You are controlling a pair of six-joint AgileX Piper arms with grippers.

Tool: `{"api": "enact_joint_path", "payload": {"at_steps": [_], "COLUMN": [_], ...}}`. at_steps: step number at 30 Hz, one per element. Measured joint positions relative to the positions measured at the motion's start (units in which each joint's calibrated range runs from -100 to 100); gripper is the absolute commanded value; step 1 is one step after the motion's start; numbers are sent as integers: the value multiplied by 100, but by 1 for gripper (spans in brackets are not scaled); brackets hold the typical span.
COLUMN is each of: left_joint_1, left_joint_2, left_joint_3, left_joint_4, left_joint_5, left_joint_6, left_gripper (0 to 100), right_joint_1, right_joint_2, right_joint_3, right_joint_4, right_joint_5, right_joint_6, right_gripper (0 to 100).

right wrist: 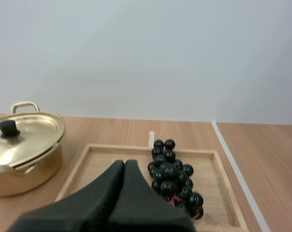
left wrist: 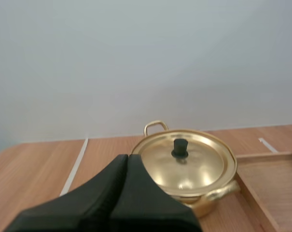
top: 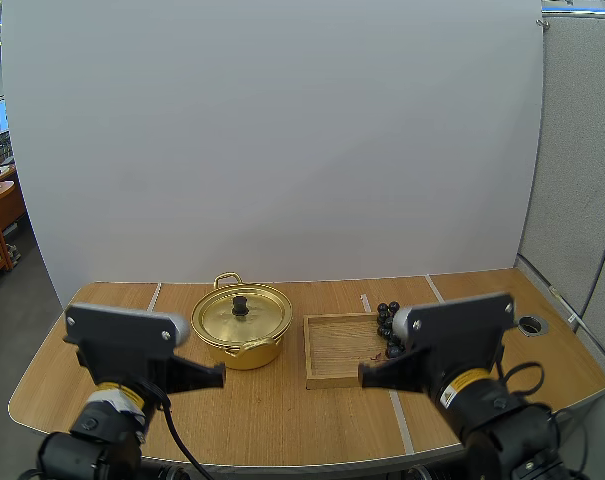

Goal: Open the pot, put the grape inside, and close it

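Observation:
A gold pot (top: 242, 326) stands at the table's middle with its lid (top: 241, 312) on, a black knob (top: 240, 304) on top. Right of it, a bunch of dark grapes (top: 388, 327) lies at the right side of a wooden tray (top: 337, 349). My left gripper (top: 220, 376) hovers shut in front of the pot, short of it (left wrist: 184, 166). My right gripper (top: 363, 375) is shut too, near the tray's front edge; the grapes (right wrist: 173, 176) lie just beyond its tips (right wrist: 125, 165), and the pot (right wrist: 22, 152) stands off to the side.
White tape lines (top: 366, 302) run across the wooden table (top: 282, 410). A round cable hole (top: 531, 325) sits at the table's far right. Bare wood lies left of the pot and along the front edge.

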Motion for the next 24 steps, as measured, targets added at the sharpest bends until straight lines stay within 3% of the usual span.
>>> {"api": "enact_joint_path", "payload": {"at_steps": [9,14,24], "left_joint_1": [0,0,0], "left_joint_2": [0,-9,-22], "left_joint_3": [-696,-2200,-3922], "left_joint_4": [0,0,0], "left_joint_5": [-97,50,2475], "left_joint_6": [0,626,704], "left_gripper": [0,0,0], "right_joint_1": [0,0,0], "right_joint_2": [-6,-26,-26], "right_joint_3": [-652,-1959,-3652], "right_joint_4": [21,21,-30], "right_joint_5": [206,1016,3359], "right_joint_6": [0,0,0], "right_gripper": [0,0,0]}}
